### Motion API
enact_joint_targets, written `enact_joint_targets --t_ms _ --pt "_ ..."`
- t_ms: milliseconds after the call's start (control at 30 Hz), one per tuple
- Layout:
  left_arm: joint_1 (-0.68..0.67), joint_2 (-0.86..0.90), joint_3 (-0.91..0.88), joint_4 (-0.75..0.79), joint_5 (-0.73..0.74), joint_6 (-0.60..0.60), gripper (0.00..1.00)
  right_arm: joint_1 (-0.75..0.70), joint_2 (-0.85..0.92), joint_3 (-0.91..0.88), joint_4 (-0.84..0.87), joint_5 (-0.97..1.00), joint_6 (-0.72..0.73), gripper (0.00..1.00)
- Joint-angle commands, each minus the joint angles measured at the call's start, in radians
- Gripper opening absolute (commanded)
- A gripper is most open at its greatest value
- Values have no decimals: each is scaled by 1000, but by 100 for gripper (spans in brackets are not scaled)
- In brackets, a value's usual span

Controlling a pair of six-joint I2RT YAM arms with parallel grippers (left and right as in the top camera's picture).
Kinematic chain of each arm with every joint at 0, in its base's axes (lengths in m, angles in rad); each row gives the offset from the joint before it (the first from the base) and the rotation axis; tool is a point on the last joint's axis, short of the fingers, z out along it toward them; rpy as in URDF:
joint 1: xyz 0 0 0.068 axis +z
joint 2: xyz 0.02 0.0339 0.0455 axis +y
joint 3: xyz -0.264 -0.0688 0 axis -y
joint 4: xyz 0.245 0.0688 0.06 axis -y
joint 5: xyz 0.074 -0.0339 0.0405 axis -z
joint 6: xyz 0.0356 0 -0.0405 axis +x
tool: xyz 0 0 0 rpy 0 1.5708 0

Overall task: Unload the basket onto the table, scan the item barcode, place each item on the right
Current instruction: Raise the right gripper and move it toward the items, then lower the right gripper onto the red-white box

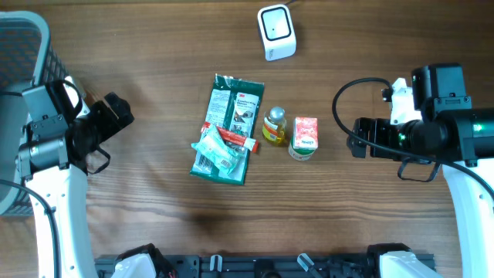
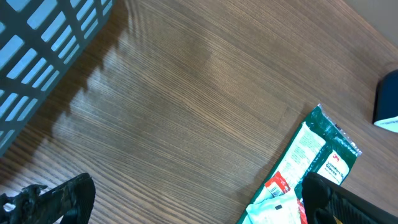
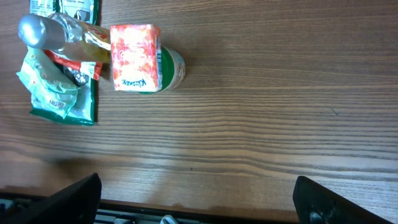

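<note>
You have a wooden table [image 1: 154, 232] with the white scanner [image 1: 276, 31] at its far edge, so take that as your marker. The grey basket [image 1: 19, 46] sits far to the scanner's left.

The left gripper [image 1: 117, 114] waits well left of the scanner and nearer the robot's base. Its fingers are spread wide around nothing. The right gripper [image 1: 361, 137], right of the scanner and nearer the base, is likewise released and empty.

The goods cluster near the scanner on the base side, and none is lifted yet. A green packet [image 1: 231, 108] lies slightly left, with a pale pouch [image 1: 214, 147] and a red tube [image 1: 235, 139] on top. A yellow bottle [image 1: 274, 125] is straight in front. A red tissue pack [image 1: 306, 133] sits a touch right, on top of a green-and-white can [image 3: 171, 68].

Watch the crowding — bottle and tissue pack look to be touching, so closing on one may topple the other. Lifting the packet would likely spill the pouch and tube. Barcodes show on the tissue pack's side and the pale pouch, but an item could reach the scanner wrong face up.
</note>
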Motion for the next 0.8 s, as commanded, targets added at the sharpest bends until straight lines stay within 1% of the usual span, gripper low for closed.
enact_joint_targets --t_ms 0,167,567,667,767 --pt "-3 2 1 2 12 21 100 0 8 18 -2 21 -15 99" --pt "-3 2 1 2 12 21 100 0 8 18 -1 -3 -41 99" --pt "-3 2 1 2 12 21 100 0 13 18 11 -11 -41 100" --pt "-3 2 1 2 12 21 100 2 62 18 13 -17 -39 99" --pt "-3 2 1 2 12 21 100 53 141 18 31 -56 -30 99"
